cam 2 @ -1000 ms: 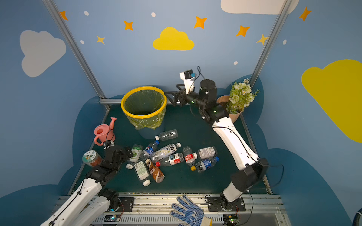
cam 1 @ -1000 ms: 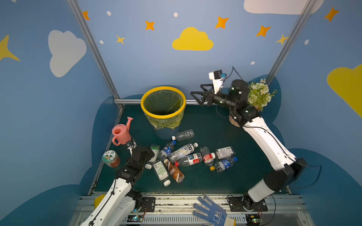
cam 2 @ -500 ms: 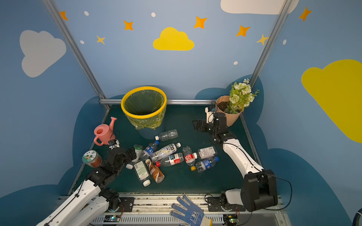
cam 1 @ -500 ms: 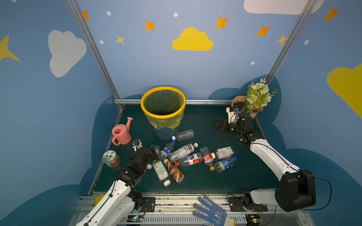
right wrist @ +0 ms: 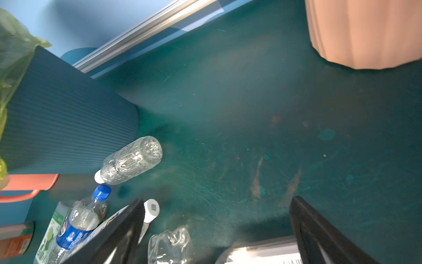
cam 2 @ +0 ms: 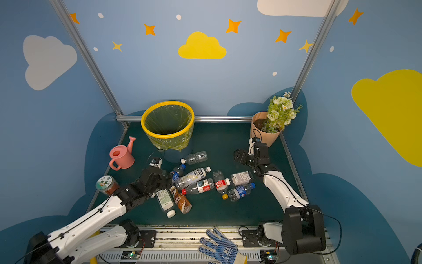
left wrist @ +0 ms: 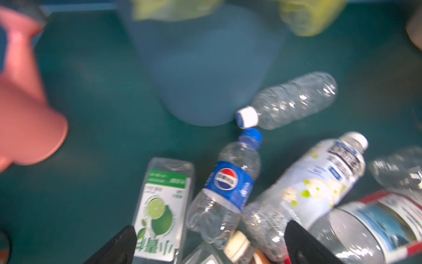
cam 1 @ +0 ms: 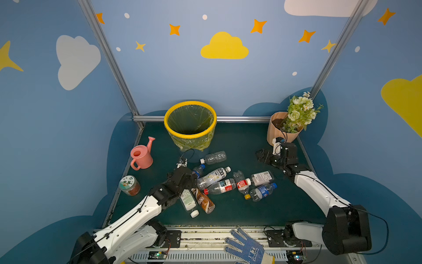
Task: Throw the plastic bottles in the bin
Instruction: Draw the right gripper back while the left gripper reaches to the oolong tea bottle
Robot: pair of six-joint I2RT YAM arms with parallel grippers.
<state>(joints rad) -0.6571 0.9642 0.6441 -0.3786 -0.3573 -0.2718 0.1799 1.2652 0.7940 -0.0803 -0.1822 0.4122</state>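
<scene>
Closest to the front there's a blue knit glove (cam 1: pixel 247 248) lying on the rail, nothing to do with the job. Next up is the left gripper (cam 1: pixel 189 176), sitting low over the near-left end of the bottle pile (cam 1: pixel 220 187) with its jaws spread wide and nothing in them. Its wrist view has the blue-label bottle (left wrist: pixel 228 182) lined up just ahead of the fingers (left wrist: pixel 121 246), with a lime-label one (left wrist: pixel 159 205) right beside it and a brown one (cam 1: pixel 204 201) a bit nearer. So I'd call this the reach-in for a pick. All the bottles I can see are lying on the green desk (cam 1: pixel 239 141), mostly bunched in the middle and touching each other. Further back, the right gripper (cam 1: pixel 261 154) is wide open too and holding nothing. It hovers over bare desk just past the pile, near the peach flower pot (cam 1: pixel 276 130). One clear bottle (cam 1: pixel 214 157) lies by itself right at the foot of the bin (cam 1: pixel 190 136), which stands at the back, and from up top I can't spot any bottle inside it. Next move, I reckon: drop the left gripper down around the blue-label bottle's body, close on it without dragging its neighbours, then lift high enough to clear that yellow rim before letting go.
</scene>
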